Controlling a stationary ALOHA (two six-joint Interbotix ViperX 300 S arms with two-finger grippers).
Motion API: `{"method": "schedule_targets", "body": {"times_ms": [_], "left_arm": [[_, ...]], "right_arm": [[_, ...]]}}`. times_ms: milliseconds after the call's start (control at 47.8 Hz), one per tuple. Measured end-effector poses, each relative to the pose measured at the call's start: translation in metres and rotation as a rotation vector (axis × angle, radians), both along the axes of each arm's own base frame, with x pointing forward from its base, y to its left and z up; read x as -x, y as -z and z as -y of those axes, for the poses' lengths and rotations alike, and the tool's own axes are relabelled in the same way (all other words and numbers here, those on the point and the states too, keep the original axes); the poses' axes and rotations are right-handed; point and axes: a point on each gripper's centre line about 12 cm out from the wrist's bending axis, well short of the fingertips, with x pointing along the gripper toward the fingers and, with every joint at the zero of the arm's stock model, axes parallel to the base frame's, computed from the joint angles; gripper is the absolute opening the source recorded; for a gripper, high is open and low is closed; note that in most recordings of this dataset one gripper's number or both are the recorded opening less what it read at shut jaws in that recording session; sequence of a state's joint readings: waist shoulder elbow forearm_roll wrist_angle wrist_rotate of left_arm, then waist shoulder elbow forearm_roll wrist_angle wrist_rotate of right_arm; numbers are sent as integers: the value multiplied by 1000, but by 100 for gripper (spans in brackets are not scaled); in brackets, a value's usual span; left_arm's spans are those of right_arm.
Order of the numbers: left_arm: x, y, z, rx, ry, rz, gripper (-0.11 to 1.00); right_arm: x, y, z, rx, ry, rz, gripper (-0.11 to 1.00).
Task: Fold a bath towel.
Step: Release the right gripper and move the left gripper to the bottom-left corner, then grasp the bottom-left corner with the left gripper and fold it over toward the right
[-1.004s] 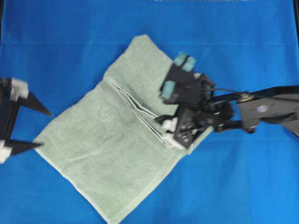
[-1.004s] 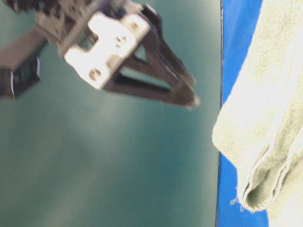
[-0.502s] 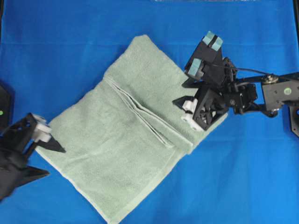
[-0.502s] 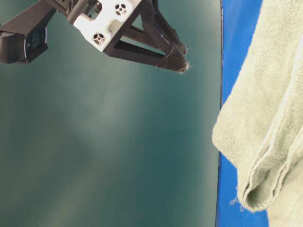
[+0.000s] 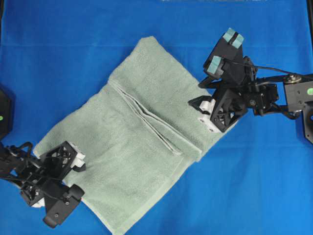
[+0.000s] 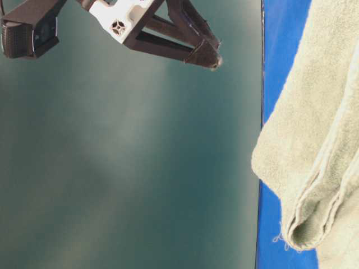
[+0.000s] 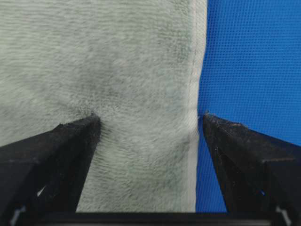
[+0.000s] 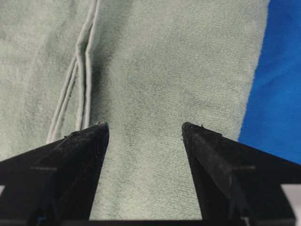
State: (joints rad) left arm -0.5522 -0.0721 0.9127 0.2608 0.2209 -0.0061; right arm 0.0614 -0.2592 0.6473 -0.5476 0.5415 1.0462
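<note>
Overhead view: I see bath towel (image 5: 132,142), fuzzy sage terry, folded, lying diagonal on blue table cloth (image 5: 58,58), pale hems stacked mid-towel. Left gripper (image 7: 149,123) spread wide, straddling hemmed border, grasping nothing. Right gripper (image 8: 143,128) likewise released above pile.

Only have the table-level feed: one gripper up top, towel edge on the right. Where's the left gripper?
Observer: Left gripper is low at the bath towel's lower-left edge, jaws open.
Operator: Holding cloth?
Observer: No. In the left wrist view its fingertips straddle the hemmed border, nothing pinched.
Operator: And the right one?
Observer: Right gripper is open over the folded part, beside the stacked hems.
</note>
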Motion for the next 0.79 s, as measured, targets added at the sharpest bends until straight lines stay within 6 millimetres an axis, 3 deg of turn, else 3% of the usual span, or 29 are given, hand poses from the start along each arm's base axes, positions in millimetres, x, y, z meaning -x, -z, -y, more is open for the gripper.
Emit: {"method": "schedule_targets", "body": {"times_ms": [146,335,397,606,795], "left_arm": [[-5,2,-3,-14,-14,-13,73],[-8,4,-12,-47,-45,-47,24],[-9,4,-14,-58,-50,-54,13],[-17,-7,-15,-98,-44,-63,12],[-39,-58,-22,-144,-62,-31,12]], "right_arm": [[1,0,0,2,1,-5,64],[1,0,0,2,2,-6,64],[1,1,0,2,1,-8,64],[2,0,-6,4,-16,-7,64],[17,-4,-12,10,-32,-10,64]]}}
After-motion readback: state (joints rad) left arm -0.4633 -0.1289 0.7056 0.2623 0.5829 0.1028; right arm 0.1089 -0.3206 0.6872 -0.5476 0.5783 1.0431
